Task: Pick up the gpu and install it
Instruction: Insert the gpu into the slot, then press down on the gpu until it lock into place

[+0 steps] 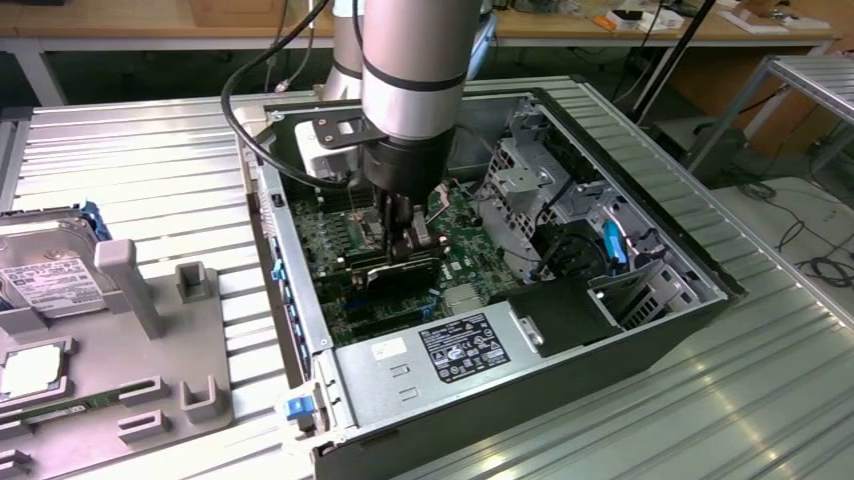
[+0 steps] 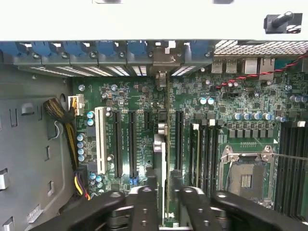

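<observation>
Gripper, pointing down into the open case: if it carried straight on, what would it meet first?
Most likely the motherboard: the gripper flanks the gpu, edge-on above the board's slots. How much gap remains is unclear.

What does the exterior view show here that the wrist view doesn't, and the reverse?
Exterior only: the arm reaching down into the open case, the power supply, and a hard drive on the tray at that view's left. Wrist only: the empty CPU socket, the white slot and the blue rear clips. Both: the gripper at the gpu, which stands edge-on over the motherboard.
</observation>
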`<state>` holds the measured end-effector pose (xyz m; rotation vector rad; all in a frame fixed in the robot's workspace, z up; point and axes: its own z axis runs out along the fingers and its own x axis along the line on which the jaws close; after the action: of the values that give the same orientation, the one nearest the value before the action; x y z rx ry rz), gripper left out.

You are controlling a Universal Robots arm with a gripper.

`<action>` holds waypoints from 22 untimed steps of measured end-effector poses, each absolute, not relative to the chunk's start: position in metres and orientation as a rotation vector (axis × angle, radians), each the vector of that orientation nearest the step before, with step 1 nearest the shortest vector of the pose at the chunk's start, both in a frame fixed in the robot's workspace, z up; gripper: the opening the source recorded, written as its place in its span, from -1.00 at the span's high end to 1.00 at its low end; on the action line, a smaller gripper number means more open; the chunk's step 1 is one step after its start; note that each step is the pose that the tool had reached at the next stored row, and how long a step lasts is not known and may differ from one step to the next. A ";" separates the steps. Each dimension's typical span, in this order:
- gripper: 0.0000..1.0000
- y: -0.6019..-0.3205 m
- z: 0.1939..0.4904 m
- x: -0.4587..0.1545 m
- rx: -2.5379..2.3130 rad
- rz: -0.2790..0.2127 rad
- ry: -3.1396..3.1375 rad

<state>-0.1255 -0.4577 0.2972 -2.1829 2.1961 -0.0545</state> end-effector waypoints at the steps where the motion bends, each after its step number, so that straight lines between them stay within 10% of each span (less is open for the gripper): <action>1: 0.73 -0.458 0.298 -0.125 -2.183 -0.055 2.196; 22: 0.79 -0.458 0.309 -0.126 -2.183 -0.054 2.196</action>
<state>-0.1255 -0.4577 0.3086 -2.1830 2.1959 -0.0545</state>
